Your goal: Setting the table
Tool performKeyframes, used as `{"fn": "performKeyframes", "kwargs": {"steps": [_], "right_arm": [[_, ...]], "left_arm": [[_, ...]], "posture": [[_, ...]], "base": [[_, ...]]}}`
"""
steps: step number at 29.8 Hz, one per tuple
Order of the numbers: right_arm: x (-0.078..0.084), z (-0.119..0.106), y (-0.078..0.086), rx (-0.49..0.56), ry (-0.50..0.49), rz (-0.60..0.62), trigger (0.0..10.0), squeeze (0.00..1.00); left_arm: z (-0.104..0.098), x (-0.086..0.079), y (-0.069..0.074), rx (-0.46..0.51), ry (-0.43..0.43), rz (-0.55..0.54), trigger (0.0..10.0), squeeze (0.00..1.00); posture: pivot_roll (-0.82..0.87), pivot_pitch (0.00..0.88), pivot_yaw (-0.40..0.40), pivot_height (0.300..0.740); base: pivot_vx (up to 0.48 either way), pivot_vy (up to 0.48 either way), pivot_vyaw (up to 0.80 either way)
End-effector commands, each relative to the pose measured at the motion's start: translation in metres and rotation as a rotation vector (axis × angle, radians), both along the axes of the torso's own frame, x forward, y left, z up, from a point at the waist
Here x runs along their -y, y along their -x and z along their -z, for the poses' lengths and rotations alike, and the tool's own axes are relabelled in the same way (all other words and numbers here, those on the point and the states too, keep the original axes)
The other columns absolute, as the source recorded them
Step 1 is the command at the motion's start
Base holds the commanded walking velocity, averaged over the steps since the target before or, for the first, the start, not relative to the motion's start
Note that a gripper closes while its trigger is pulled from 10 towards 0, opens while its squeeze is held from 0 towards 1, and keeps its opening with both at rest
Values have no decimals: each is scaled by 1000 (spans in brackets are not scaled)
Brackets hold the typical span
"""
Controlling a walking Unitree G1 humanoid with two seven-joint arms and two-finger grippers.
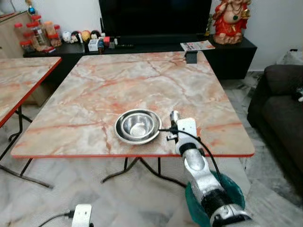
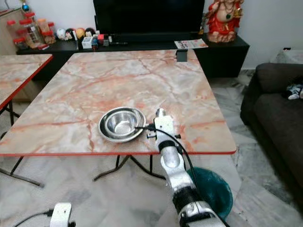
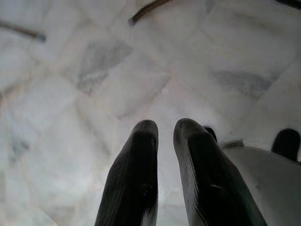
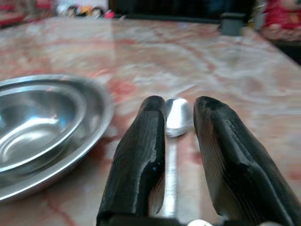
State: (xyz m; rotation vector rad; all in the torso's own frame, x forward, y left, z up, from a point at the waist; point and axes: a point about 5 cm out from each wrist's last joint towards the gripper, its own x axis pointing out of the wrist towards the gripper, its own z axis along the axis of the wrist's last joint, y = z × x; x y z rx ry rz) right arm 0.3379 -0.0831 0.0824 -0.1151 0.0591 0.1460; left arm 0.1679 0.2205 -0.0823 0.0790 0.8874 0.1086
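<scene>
**Spoon Beside the Bowl**

The right gripper (image 4: 178,117) is low over the marble table (image 1: 118,90), near the front edge. Its two black fingers (image 4: 141,155) sit on each side of a shiny spoon (image 4: 176,115). The spoon handle runs between them, and the round end pokes out past the tips. The fingers are close to the spoon, but there is a small gap on one side, so I cannot tell if they are squeezing it or just around it.

A steel bowl (image 1: 138,125) sits inside a steel plate (image 1: 123,137) on the table. They are just to the left of the spoon, close but not touching it.

The left gripper (image 3: 164,129) hangs down by the pale floor (image 3: 70,94). Its fingers are nearly together with a thin gap between them, and they hold nothing.

At the far edge of the table stands a small dark holder (image 1: 191,57). Behind the table is a big black TV (image 1: 156,16) on a low dark cabinet (image 1: 236,52), with a red statue (image 1: 231,19) and some jars (image 1: 35,33). A dark sofa (image 1: 279,113) is on the right, and another marble table (image 1: 19,80) is on the left.
</scene>
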Motion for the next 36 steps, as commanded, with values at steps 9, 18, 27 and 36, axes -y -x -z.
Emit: {"fn": "performKeyframes", "kwargs": {"steps": [9, 18, 27, 36], "right_arm": [[-1, -7, -2, 23, -3, 8, 10000, 0], [-5, -6, 1, 29, 14, -19, 10000, 0], [4, 10, 10, -49, 60, 23, 10000, 0], [12, 23, 8, -163, 122, 76, 10000, 0]], "left_arm": [[-1, 4, -5, 12, 2, 6, 10000, 0], [-1, 4, -4, 16, 7, -4, 10000, 0], [-1, 5, -4, 15, 11, 2, 10000, 0], [1, 8, -1, 1, 41, 15, 10000, 0]], "posture": [[19, 0, 38, 740], [16, 0, 36, 740], [8, 0, 41, 740], [12, 0, 43, 740]], "base": [[249, 0, 0], [0, 0, 0], [0, 0, 0], [0, 0, 0]]}}
